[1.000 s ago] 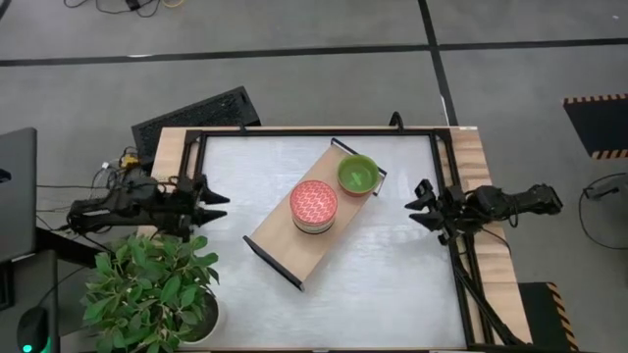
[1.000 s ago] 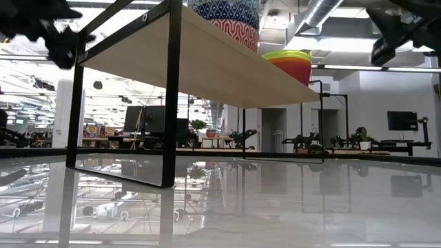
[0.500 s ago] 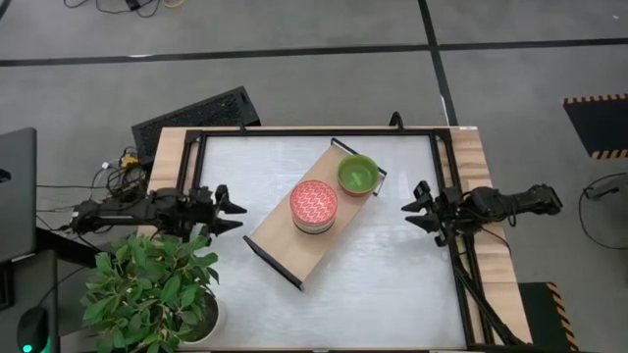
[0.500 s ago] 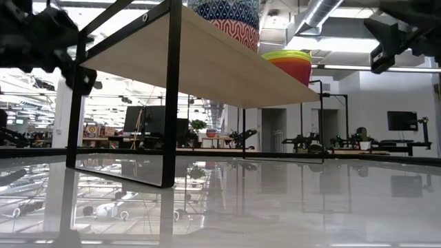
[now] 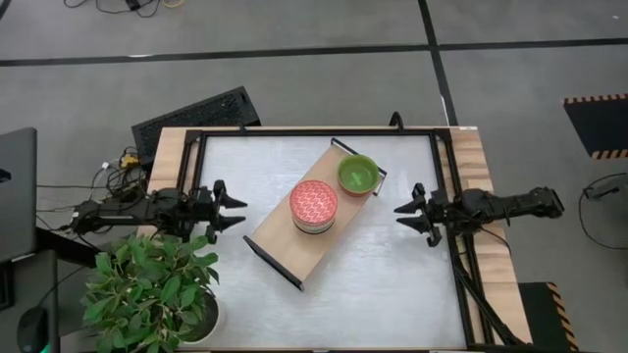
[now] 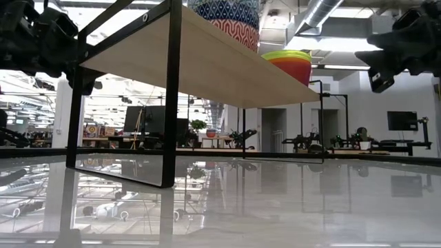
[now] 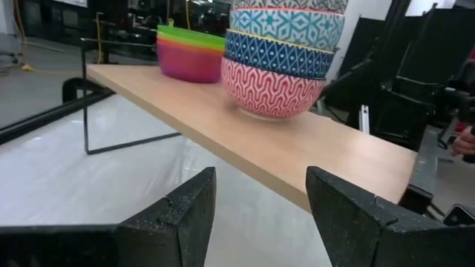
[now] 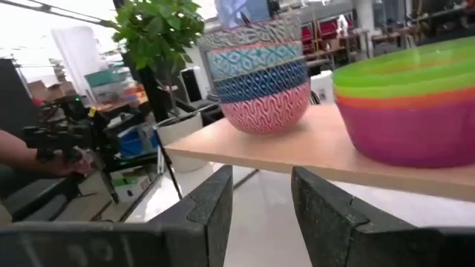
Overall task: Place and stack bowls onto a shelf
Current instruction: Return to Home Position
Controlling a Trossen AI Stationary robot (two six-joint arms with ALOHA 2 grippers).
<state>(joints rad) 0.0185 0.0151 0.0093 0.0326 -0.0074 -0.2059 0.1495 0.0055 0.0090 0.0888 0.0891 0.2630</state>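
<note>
patterned stack [image 6: 226,14]: top cut off | plain stack [image 5: 357,175]: hidden below top

Open-plan workroom. Grey floor [image 5: 294,39] crossed by dark lines; a white, black-framed desk [image 5: 392,284] with wood side strips. Beside it: black computer mouse, leafy potted plant [image 5: 147,284], hazard-striped mat [image 5: 599,123]. Beyond: white walls, exposed ceiling ducts [image 6: 324,14], a dark wall monitor [image 6: 401,120], bright overhead light.

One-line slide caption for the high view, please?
Left gripper and right gripper, both open, flank the shelf holding a patterned bowl stack and a green-topped stack.
</note>
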